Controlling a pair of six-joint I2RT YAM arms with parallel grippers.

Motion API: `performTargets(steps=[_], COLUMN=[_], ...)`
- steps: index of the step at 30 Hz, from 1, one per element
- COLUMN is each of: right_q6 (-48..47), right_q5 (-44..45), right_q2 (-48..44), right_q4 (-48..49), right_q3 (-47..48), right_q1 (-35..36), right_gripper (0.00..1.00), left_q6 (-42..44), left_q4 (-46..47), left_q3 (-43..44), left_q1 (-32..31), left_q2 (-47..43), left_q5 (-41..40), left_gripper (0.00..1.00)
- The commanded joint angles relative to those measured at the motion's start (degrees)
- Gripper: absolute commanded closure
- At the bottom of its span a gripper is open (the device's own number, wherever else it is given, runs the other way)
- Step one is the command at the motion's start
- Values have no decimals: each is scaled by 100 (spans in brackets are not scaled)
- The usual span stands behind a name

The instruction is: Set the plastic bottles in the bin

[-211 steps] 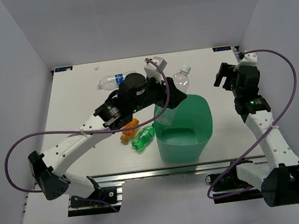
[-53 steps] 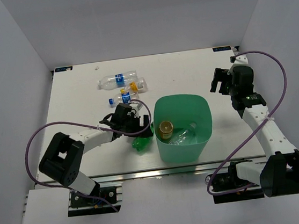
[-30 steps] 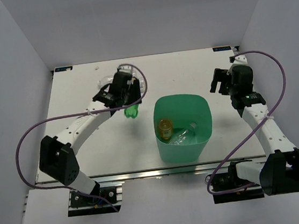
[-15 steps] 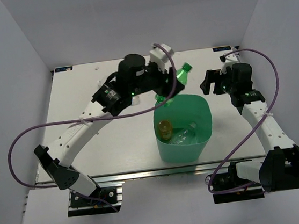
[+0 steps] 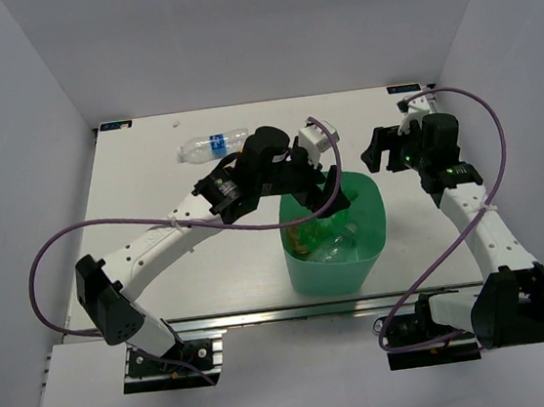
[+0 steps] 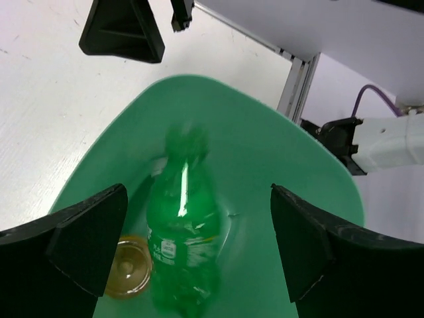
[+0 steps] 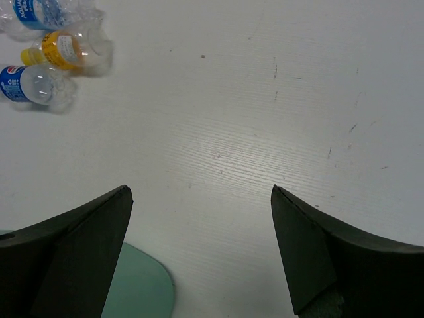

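Note:
The mint-green bin (image 5: 365,203) stands at the near middle of the table. My left gripper (image 5: 327,195) hangs over its far rim, open, with nothing between its fingers. Below the open left gripper (image 6: 199,189), a blurred green bottle (image 6: 182,228) lies free inside the bin (image 6: 311,165), beside an orange bottle (image 6: 127,268). A clear bottle (image 5: 339,246) also lies in the bin. One clear blue-labelled bottle (image 5: 211,147) rests on the far table. My right gripper (image 5: 385,147) is open and empty right of the bin. The right wrist view shows three bottles on the table, one orange-capped (image 7: 63,48).
A corner of the bin (image 7: 142,291) shows at the lower left of the right wrist view, below bare white table (image 7: 265,99). The left arm (image 5: 177,234) stretches across the table and hides what lies behind it. Grey walls close in the table.
My left gripper has dropped lower over the bin and opened, and the green bottle has fallen from it into the bin. The right arm has moved a little and dropped lower.

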Motion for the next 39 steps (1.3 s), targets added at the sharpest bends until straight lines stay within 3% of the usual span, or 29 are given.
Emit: performTargets(steps=[1,3,8,12,14,16,20,21,22,26,34,39], right_q6=[-45,-28,-54,-71,-89,-72,78,95,122,192,254,271], right_q5=[141,149,185,211,289,413,510,518,545,904,1249,1186], right_q2=[39,66,66,127,127,110,215,241,276,373,610,602], right_q4=[22,14,-4,-91,-127,-5,-12,-30,-48,-56,-382,-382], right_q3=[245,254,280,394,412,369,473,491,500,535,957,914], right_q1=[-23,-23,-23,-23,-32,-32,-32,-32,-32,-24,-32,-24], right_gripper=[11,11,11,11,11,11,11,11,11,11,11,11], left_q6=[-5,-5,258,189,-162,-748,-2225,-2559,-3215,-4459,-5822,-6552], left_q4=[267,128,284,311,302,363,-187,-347,-470,-585,-630,-16], left_q3=[94,190,50,173,252,165,93,138,155,-125,-292,-1126], left_q1=[-36,-27,-18,832,1419,1624,1871,1950,2064,2766,3067,3373], left_q2=[-387,-448,-913,-914,-783,-756,-468,-379,-291,402,1221,1335], left_q5=[-40,-391,-2410,-2757,-2747,-3141,-5394,-5515,-5491,-4684,-4664,-3998], left_gripper=[2,2,2,2,2,2,2,2,2,2,2,2])
